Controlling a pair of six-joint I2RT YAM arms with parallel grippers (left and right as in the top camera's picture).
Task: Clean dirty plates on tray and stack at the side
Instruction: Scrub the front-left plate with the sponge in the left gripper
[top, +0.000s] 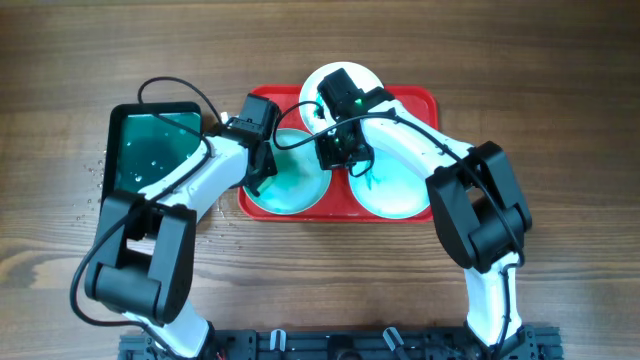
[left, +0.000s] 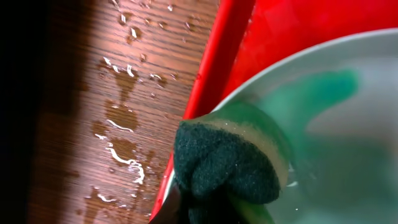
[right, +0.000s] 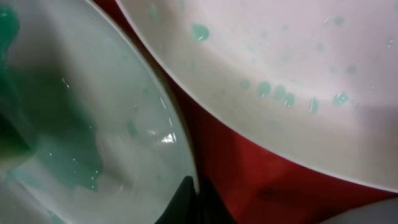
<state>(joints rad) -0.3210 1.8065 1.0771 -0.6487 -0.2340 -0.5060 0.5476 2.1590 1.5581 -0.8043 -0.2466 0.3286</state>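
On the wooden tabletop (top: 560, 100), got a big red tray (top: 425, 100), plus a dark green tray (top: 112, 140) just left of it. Three smeared plates in the red one: white plate (top: 308, 95) at the back, left aqua plate (top: 290, 190) and right aqua plate (top: 395, 190) up front. Got the left gripper (top: 262, 168) clamped on a sponge (left: 224, 168), pressed to the left aqua plate's outer rim. Looks like the right gripper (top: 338, 155) pinched shut on that plate's inner rim.

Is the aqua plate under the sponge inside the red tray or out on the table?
Inside. The round pale aqua plate lies within the red plastic tray; the dark green sponge rests on the plate's edge.
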